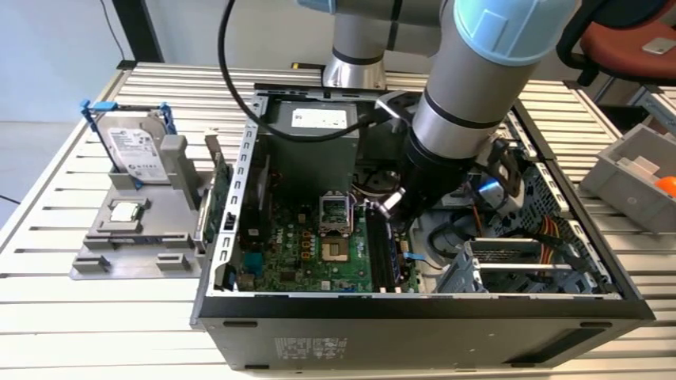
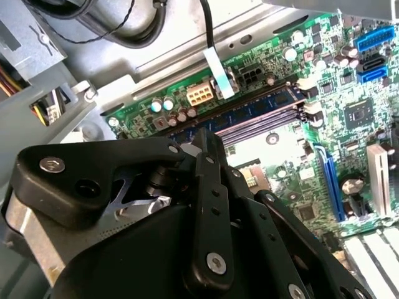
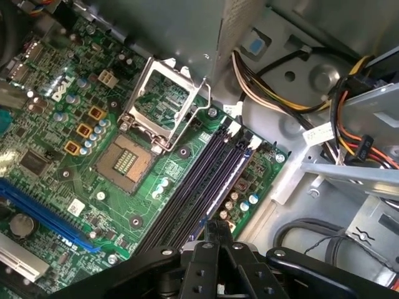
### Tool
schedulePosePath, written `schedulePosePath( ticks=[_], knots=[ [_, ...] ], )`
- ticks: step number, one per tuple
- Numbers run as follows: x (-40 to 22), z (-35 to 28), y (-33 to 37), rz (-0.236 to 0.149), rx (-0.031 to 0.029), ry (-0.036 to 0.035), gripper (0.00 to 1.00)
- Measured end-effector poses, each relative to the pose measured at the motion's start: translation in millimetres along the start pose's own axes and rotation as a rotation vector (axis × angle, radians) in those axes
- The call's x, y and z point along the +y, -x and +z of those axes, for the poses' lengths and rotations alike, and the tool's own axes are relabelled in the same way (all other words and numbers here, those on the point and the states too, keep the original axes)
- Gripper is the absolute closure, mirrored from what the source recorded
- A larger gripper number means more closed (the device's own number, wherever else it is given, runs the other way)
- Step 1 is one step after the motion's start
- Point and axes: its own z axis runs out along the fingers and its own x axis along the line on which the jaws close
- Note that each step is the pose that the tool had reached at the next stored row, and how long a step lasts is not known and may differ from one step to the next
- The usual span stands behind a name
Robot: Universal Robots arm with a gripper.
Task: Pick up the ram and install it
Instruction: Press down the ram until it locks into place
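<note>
One ram (image 2: 249, 112), dark blue, sits seated in a memory slot (image 3: 206, 180) on the motherboard (image 3: 81, 124); the pincer (image 3: 218, 233), fingers closed together, presses on its edge.

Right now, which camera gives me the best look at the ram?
The second wrist view: the ram shows as a long dark-blue stick in the memory slots, beyond the gripper. The first wrist view sees it thin and edge-on. In the exterior view the arm hides only the far end of that spot.
</note>
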Motion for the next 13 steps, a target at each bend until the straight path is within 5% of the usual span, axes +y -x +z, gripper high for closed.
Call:
schedulePosePath(
  ticks=[13],
  knots=[
    [-0.1, 1.5, 0.0, -0.136, 0.0098, 0.0011, 1.0]
  ],
)
